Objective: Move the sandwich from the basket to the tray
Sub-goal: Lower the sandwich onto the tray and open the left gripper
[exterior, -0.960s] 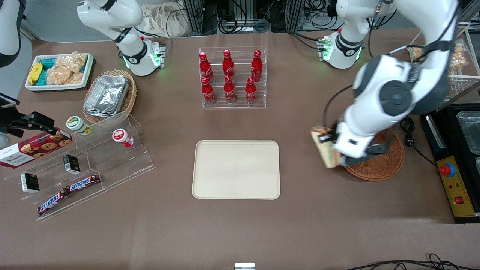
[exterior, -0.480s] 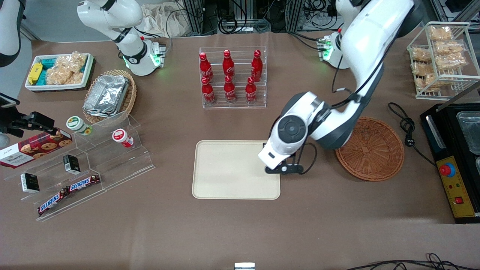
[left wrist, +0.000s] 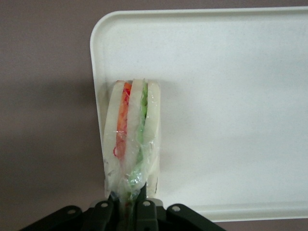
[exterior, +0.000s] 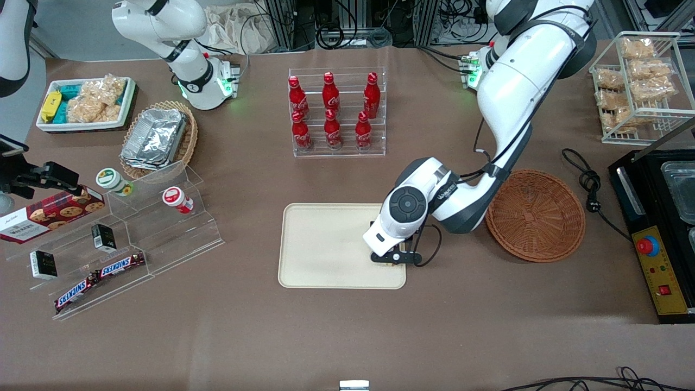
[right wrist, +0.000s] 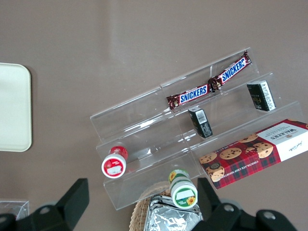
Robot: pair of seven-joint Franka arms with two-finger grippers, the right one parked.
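over tray [exterior: 326,244] edge – hand [left wrist: 129,198] lower than before, clamping sandwich [left wrist: 132,134].

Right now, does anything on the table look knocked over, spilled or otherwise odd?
Nothing stands out. The gripper holds the wrapped sandwich by one end over a corner of the tray; the basket sits empty beside the tray. The red bottles stand upright in their rack.

Hand [left wrist: 129,202], sandwich [left wrist: 132,137] above tray [left wrist: 231,96]
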